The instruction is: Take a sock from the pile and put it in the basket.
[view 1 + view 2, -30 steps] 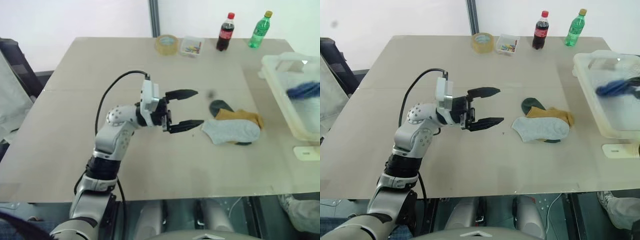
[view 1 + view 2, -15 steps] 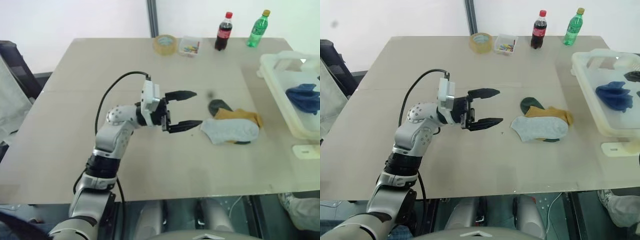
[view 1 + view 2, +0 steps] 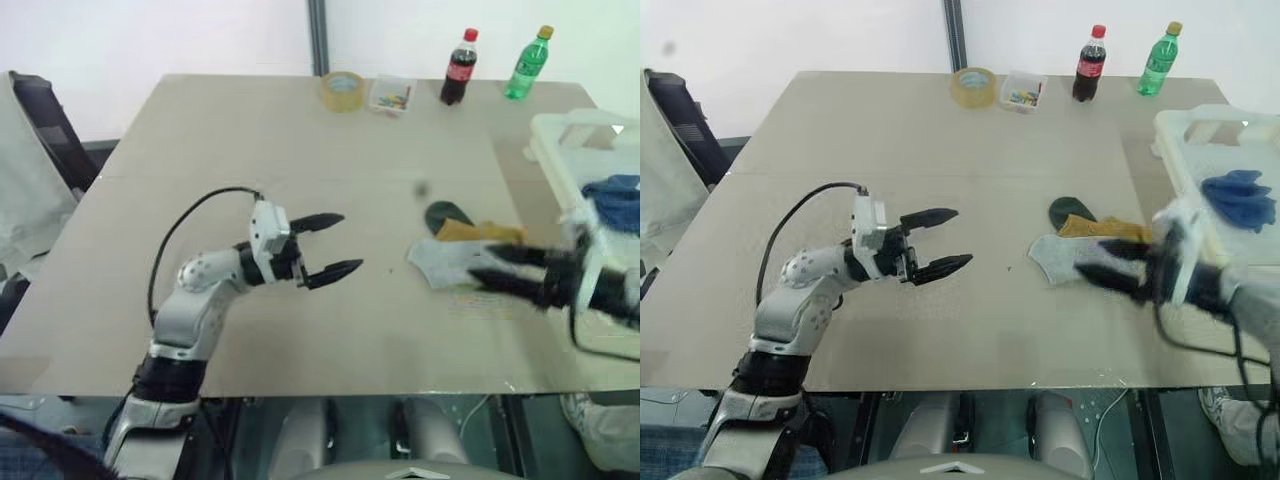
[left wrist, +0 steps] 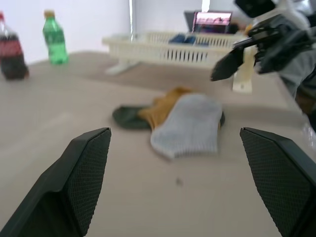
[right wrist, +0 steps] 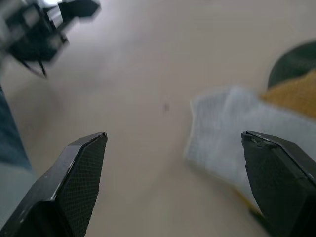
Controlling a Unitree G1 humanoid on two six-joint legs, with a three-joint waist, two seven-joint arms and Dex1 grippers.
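Our right end effector (image 3: 1110, 268) hangs wide and empty over the pile (image 3: 1087, 245) of grey-white, mustard and green socks, poised for another pick. The royal-blue knit sock (image 3: 1238, 196) lies inside the cream plastic basket (image 3: 1185, 140) beside the pile; our left end effector (image 3: 940, 243), also wide, waits clear on the pile's other side.

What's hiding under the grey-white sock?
A mustard-yellow sock pokes out from under the grey-white sock, and a dark green sock lies lowest. How much of them lies beneath, and whether anything else is there, is covered.
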